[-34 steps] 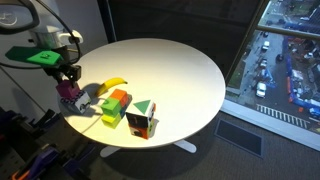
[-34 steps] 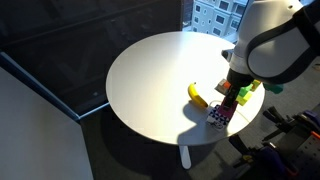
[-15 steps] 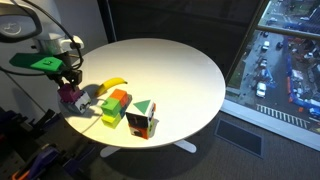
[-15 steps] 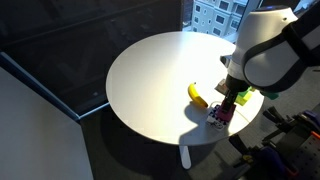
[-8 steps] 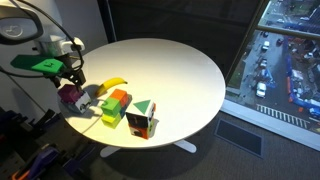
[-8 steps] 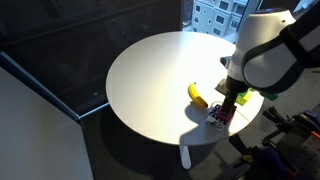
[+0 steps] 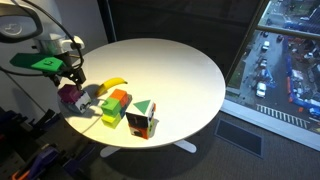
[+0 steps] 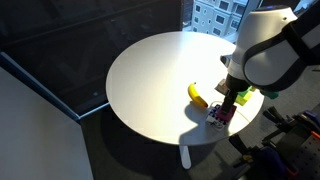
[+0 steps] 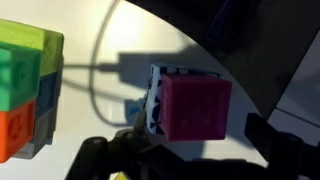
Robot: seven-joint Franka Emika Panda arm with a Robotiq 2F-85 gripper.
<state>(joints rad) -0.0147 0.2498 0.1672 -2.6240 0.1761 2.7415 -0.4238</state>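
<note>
A magenta cube [image 9: 195,108] rests on a black-and-white patterned block on the white round table [image 7: 180,70], close to its edge. My gripper [image 9: 190,150] is open and above the cube. In both exterior views the gripper [image 7: 70,82] [image 8: 232,100] hangs just over the cube [image 7: 70,98] [image 8: 219,114]. A green and orange block [image 9: 25,85] [image 7: 114,105] lies beside it.
A banana [image 7: 115,83] [image 8: 198,95] lies just inboard of the cube. A box with a green triangle on top [image 7: 141,118] stands near the table's front edge. A thin cable's shadow crosses the tabletop. A window [image 7: 285,55] lies beyond the table.
The jaws have opened and let go of the magenta cube, which stays on the patterned block. The arm has hardly moved in the last second.
</note>
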